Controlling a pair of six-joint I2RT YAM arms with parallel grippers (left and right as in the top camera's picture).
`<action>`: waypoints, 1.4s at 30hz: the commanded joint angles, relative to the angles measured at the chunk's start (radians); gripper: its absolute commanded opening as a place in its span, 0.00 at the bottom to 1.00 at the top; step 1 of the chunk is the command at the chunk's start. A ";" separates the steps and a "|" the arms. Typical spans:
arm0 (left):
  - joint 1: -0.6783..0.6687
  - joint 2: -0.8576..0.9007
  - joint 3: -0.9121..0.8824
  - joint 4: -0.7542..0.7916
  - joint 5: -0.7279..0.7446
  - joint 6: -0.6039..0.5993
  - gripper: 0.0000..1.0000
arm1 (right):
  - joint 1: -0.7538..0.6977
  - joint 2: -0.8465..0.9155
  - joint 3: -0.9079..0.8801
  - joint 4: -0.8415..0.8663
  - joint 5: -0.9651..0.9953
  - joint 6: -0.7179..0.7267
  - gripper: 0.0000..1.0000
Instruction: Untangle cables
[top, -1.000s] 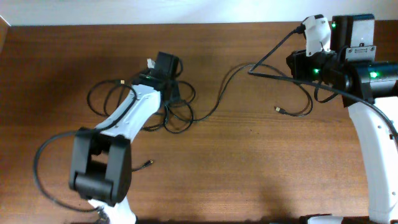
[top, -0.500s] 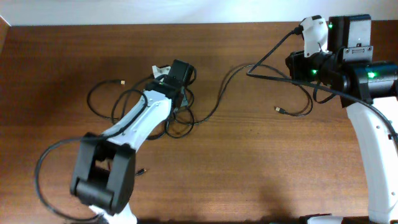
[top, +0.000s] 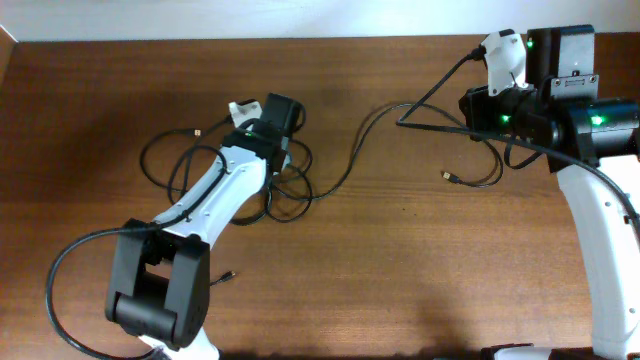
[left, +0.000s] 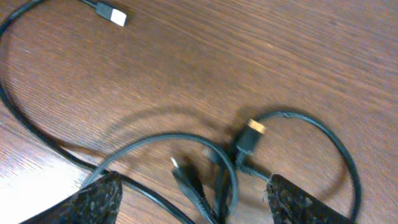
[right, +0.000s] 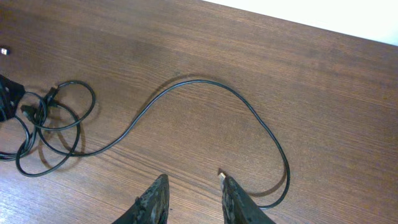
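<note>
The left gripper (left: 194, 185) hovers low over the tangle (top: 287, 188) at the middle-left of the table (top: 400, 270), its pads (left: 99, 200) spread wide, with nothing between them but strands lying on the wood. The danger here is a careless bite, since a gold-tipped plug (left: 254, 129), a dark plug end (left: 185, 177) and at least two crossing loops all sit in that gap; closing on several at once would likely cinch the knot when the arm lifts, rather than free one cord. The left arm covers part of the bundle in the overhead view, so which strand passes over which cannot be told there. The right gripper (right: 194, 182) hangs well apart at the far right, its fingers only narrowly parted and empty, above the small plug (right: 221, 176) that ends the long cable (right: 205, 83) curving back to the tangle. If the left arm pulls hard, that loose cord probably drags along, and its plug could snag another loop. The silver-tipped end (left: 115, 17) lying beyond the gripper could be swept aside in the same way.
</note>
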 joint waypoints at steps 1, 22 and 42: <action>0.022 0.016 -0.014 0.037 0.090 0.145 0.73 | 0.009 0.009 0.017 0.001 0.009 -0.011 0.28; -0.126 -0.095 -0.013 -0.229 0.643 1.080 0.93 | 0.009 0.010 0.017 0.011 0.008 -0.011 0.28; 0.012 0.008 -0.076 -0.262 0.732 1.258 1.00 | 0.009 0.012 0.017 -0.003 0.009 -0.011 0.29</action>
